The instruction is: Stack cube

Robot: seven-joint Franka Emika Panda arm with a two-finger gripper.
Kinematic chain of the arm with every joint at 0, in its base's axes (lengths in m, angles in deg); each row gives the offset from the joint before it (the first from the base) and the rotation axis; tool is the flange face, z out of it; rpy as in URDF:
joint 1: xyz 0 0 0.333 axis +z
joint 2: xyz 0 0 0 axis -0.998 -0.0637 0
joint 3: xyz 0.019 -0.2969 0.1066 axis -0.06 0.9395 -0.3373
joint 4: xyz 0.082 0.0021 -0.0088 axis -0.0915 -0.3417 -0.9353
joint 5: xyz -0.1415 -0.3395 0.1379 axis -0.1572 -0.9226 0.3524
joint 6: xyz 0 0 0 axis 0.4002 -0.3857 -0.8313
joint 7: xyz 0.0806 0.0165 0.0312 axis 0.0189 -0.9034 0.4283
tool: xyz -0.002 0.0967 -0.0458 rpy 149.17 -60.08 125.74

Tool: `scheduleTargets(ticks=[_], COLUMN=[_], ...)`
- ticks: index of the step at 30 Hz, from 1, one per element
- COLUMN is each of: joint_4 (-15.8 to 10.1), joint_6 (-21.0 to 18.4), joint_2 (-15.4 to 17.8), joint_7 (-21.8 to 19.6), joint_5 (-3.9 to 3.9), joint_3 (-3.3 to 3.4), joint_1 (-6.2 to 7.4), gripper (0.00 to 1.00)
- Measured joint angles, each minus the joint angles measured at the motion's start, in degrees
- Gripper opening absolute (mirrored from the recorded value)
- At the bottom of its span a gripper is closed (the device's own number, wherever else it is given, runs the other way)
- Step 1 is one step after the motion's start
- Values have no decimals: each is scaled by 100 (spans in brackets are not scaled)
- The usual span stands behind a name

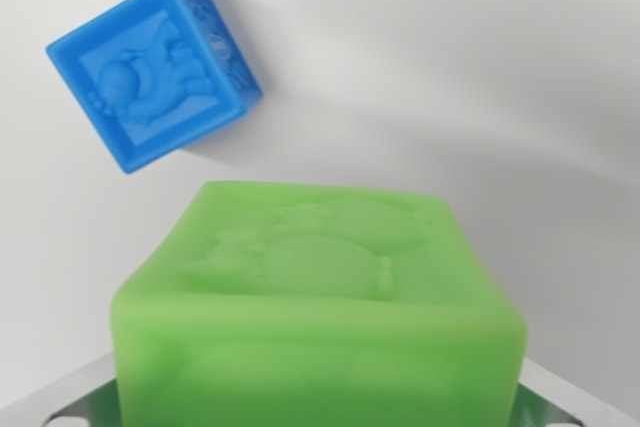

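Green cube (320, 317) seemingly clawed; blue cube (152, 72) apart.

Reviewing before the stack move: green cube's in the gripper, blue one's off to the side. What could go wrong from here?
1. The blue cube sits rotated relative to the green cube, so the faces may land misaligned and topple.
2. Both tops carry raised reliefs, so the seat may rock.
3. The green cube hides the gripper fingertips, so grip slip is hard to spot.
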Motion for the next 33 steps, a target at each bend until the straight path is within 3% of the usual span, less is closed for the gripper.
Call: scheduleTargets(ticks=[33], joint_4=[340], joint_6=[-96], joint_2=[-253], joint_7=[998], joint_5=[-150], joint_3=[-313], joint_1=[340], gripper=[0])
